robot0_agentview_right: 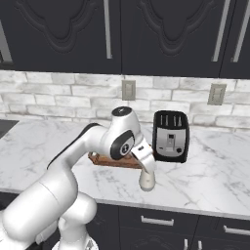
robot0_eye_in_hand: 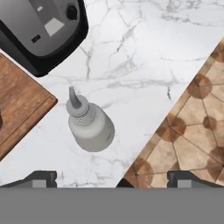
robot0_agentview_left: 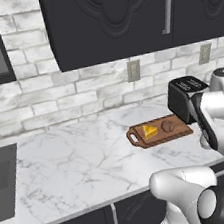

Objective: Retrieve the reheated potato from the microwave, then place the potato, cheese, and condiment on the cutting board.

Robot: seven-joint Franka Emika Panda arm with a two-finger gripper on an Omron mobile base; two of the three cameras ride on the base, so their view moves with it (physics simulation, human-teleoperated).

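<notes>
**Gripper spread above condiment bottle, potato and cheese on board**

While the small round brown potato (robot0_agentview_left: 168, 125) and the yellow-orange triangular cheese wedge (robot0_agentview_left: 150, 131) both lie on the reddish-brown rectangular wooden cutting board (robot0_agentview_left: 180, 131), the condiment, a pale grey squeeze bottle with a pointed nozzle (robot0_eye_in_hand: 89, 124), stands upright on the white marble counter (robot0_agentview_left: 71, 165), just off the board's corner and not touching it.

Gripper (robot0_eye_in_hand: 112, 178): jaws spread wide, nothing between them, hanging over the bottle near the counter's front edge. Brown patterned floor tiles (robot0_eye_in_hand: 192, 131) show beyond that edge.

Surroundings: black boxy two-slot toaster (robot0_agentview_right: 170, 135) sits just right of the board, close to the bottle. The white arm's wrist (robot0_agentview_right: 144, 163) blocks most of the board in the right base view. Two grey wall outlets (robot0_agentview_right: 128, 90) on the white brick backsplash; dark cabinets (robot0_agentview_right: 117, 34) above.
</notes>
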